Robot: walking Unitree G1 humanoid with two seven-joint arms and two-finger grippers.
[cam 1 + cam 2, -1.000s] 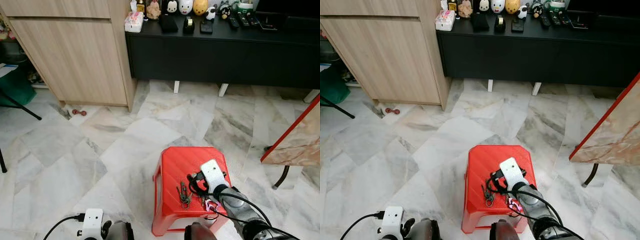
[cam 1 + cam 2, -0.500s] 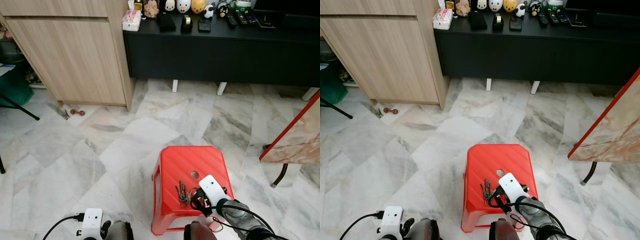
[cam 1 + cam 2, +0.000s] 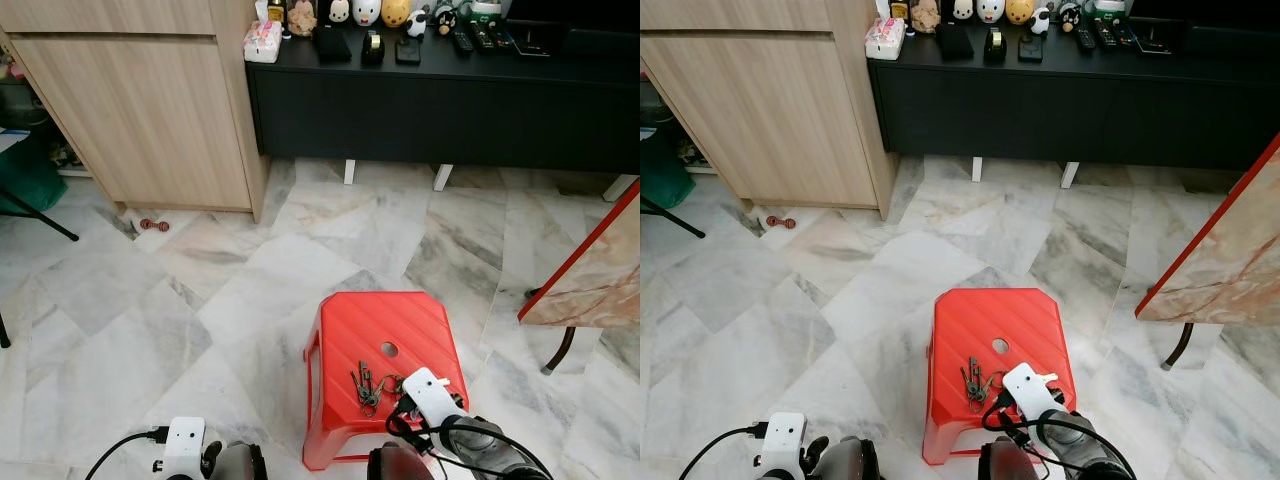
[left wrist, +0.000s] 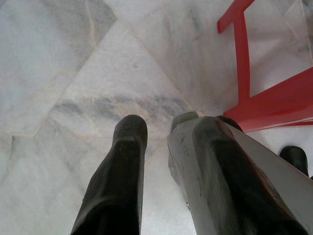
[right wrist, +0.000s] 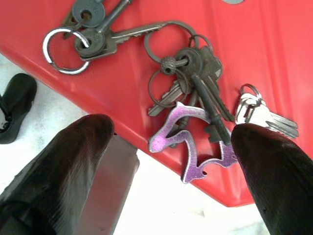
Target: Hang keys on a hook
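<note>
A bunch of dark keys (image 3: 365, 385) lies on the front part of a red plastic stool (image 3: 380, 320). In the right wrist view this is several keys on linked rings (image 5: 195, 73) with a purple horse-shaped tag (image 5: 195, 142), a silver ring (image 5: 61, 46) and two small silver keys (image 5: 264, 117). My right gripper (image 5: 171, 129) hovers over the stool's front edge, open, its fingers spread either side of the purple tag and holding nothing. Its white wrist camera (image 3: 425, 385) sits just right of the keys. My left gripper (image 4: 156, 122) hangs low over the floor beside the stool's leg, fingers close together.
A light wooden cabinet (image 3: 150, 110) stands at the far left, and a black low console (image 3: 450, 100) with small items runs along the back. A marble tabletop with a red edge (image 3: 590, 270) juts in at the right. A small dumbbell toy (image 3: 153, 225) lies on the marble floor.
My right gripper has drawn back from over the stool's middle to its front edge. The keys lie where they were, and more of them shows.
</note>
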